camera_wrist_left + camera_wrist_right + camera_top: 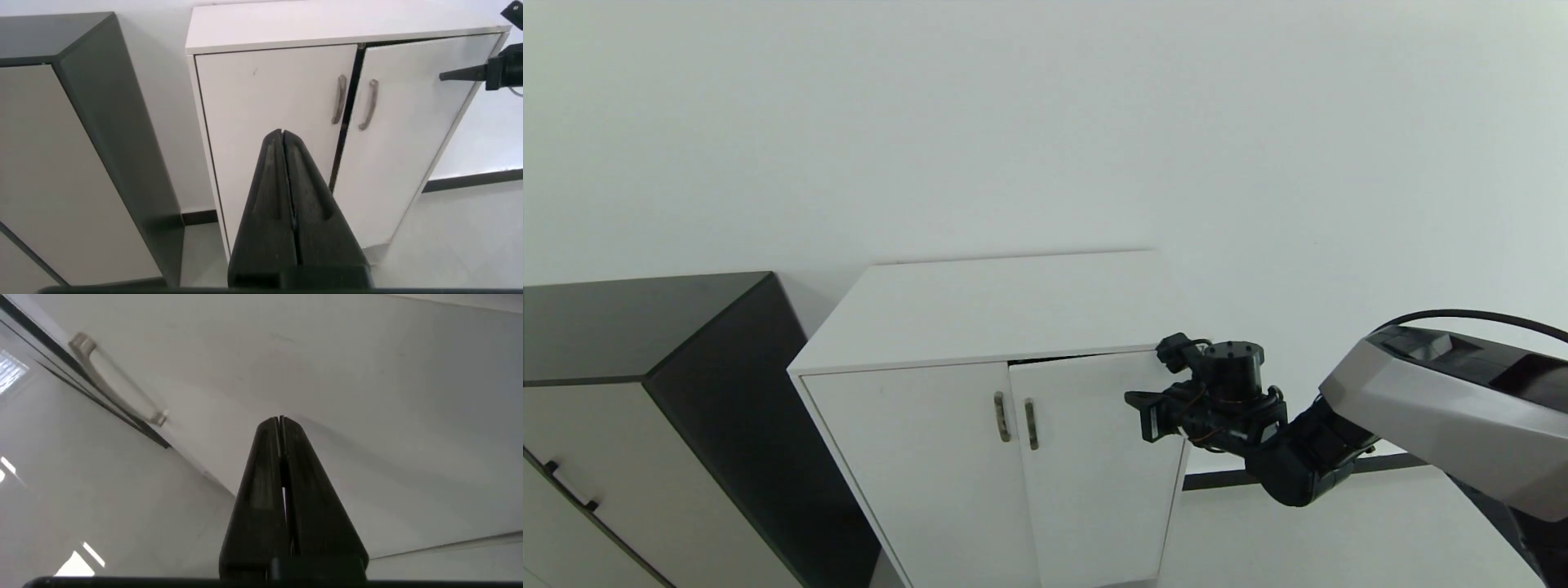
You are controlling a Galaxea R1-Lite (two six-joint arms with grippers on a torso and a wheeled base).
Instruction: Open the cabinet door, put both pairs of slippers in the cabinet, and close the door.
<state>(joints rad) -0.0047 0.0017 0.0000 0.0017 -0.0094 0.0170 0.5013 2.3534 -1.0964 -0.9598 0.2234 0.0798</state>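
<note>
White cabinet (980, 306) stands at the wall, its right door (1094, 482) slightly ajar; right gripper (280, 425) near the door face and left gripper (282, 135) both pinched together, empty; slipper stowage unconfirmed, door not yet closed.

White wall (1045, 122), plain, is edged low down by a dark baseboard (1217, 479). Storage unit (645, 327), black top and side, pale front, is set against it at left; a black handle (570, 487) is fitted.
</note>
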